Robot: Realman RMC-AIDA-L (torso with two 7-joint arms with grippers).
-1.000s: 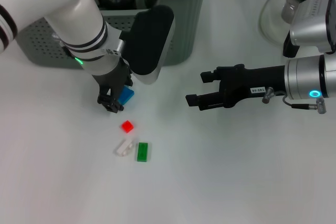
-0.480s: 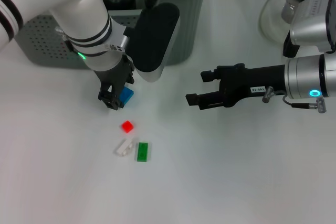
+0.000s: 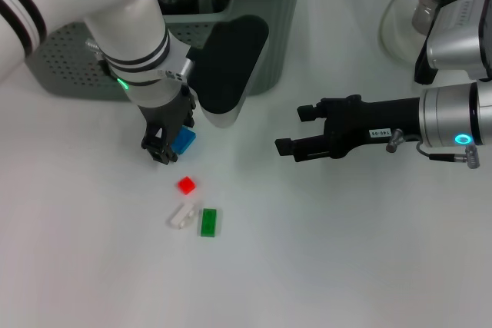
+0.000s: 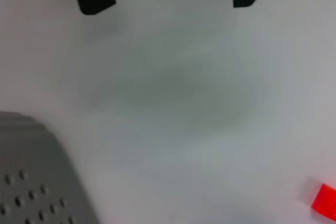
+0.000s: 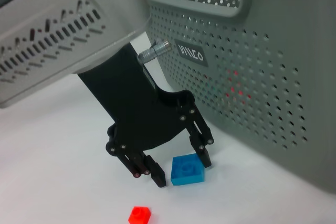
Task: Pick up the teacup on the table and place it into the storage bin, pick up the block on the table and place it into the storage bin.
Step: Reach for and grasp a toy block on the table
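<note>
hard blue plastic block [image 5: 187, 170] sits on the table just before the storage bin [image 5: 252, 77], between the spread, unclenched fingers of the left gripper [image 5: 176, 169]; light, rigid, best pinched across flat sides. right gripper [image 3: 296, 130] idles released.

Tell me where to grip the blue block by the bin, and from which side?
Grip the blue block across its two flat side faces, coming straight down from above. It lies flat on the table, studs up, so the sides are the only clean surfaces. The left gripper already hangs over it, open, one finger beside the block's bin-side face. The storage bin stands close behind, so a sideways approach looks cramped.
</note>
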